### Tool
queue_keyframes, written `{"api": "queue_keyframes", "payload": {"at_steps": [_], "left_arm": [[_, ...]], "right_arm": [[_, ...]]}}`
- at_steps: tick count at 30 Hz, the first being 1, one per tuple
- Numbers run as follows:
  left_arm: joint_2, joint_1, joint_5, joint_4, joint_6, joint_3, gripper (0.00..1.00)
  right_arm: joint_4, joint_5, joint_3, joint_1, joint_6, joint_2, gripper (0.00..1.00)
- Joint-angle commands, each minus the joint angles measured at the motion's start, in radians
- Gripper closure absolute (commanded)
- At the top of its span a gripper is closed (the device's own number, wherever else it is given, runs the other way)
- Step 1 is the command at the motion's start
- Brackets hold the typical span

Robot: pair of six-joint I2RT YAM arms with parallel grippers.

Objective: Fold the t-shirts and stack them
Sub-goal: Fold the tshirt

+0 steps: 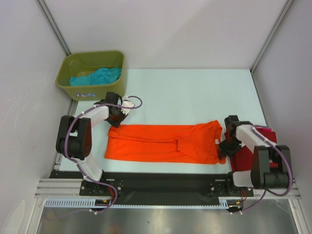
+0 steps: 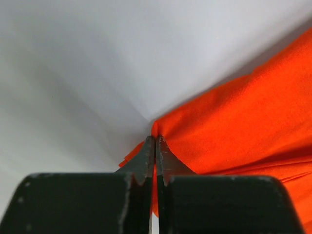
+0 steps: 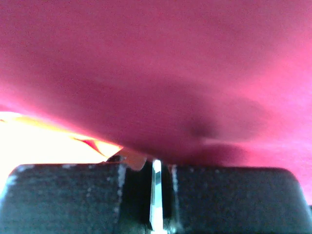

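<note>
The orange t-shirt [image 1: 161, 142] lies flat across the table, folded into a long strip. My left gripper [image 1: 117, 121] is at its far left corner and is shut on the orange cloth [image 2: 243, 122]; the left wrist view shows its tips [image 2: 155, 139] pinching the fabric. My right gripper [image 1: 224, 147] is at the shirt's near right corner, beside the dark red t-shirt [image 1: 242, 159]. In the right wrist view dark red cloth [image 3: 170, 73] fills the frame and orange cloth [image 3: 29, 141] shows at left. The right gripper [image 3: 156, 162] has its jaws nearly together, tips partly hidden. The teal t-shirt [image 1: 97, 76] lies in the bin.
An olive-green plastic bin [image 1: 123, 66] stands at the far left corner. The pale table [image 1: 195, 92] stretches behind the orange shirt. White walls close in the left, right and back sides.
</note>
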Motion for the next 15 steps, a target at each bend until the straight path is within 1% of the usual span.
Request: {"api": "queue_keyframes", "payload": {"at_steps": [1,4,5,7,8,10,11,14,15], "left_arm": [[0.009,0.007,0.056,-0.096,0.017,-0.04,1.0],[0.0,0.007,0.072,-0.134,0.009,-0.04,1.0],[-0.005,0.007,0.085,-0.144,0.005,-0.04,1.0],[-0.014,0.007,0.092,-0.165,0.002,-0.043,1.0],[-0.019,0.007,0.108,-0.171,-0.003,-0.043,1.0],[-0.031,0.007,0.117,-0.2,-0.006,-0.041,1.0],[-0.034,0.007,0.123,-0.21,-0.008,-0.04,1.0],[-0.048,0.007,0.152,-0.242,-0.023,-0.032,1.0],[-0.049,0.007,0.178,-0.251,-0.027,-0.03,1.0]], "right_arm": [[0.331,0.092,0.117,0.0,-0.062,0.144,1.0],[0.374,0.106,0.228,0.012,-0.123,0.241,1.0],[0.38,0.106,0.296,0.013,-0.136,0.299,1.0],[0.398,0.106,0.372,0.019,-0.163,0.362,1.0],[0.406,0.11,0.442,0.021,-0.174,0.419,1.0],[0.42,0.114,0.511,0.03,-0.2,0.471,1.0],[0.42,0.112,0.594,0.035,-0.208,0.538,1.0],[0.425,0.092,0.717,0.044,-0.24,0.641,1.0],[0.426,0.085,0.802,0.044,-0.245,0.716,1.0]]}}
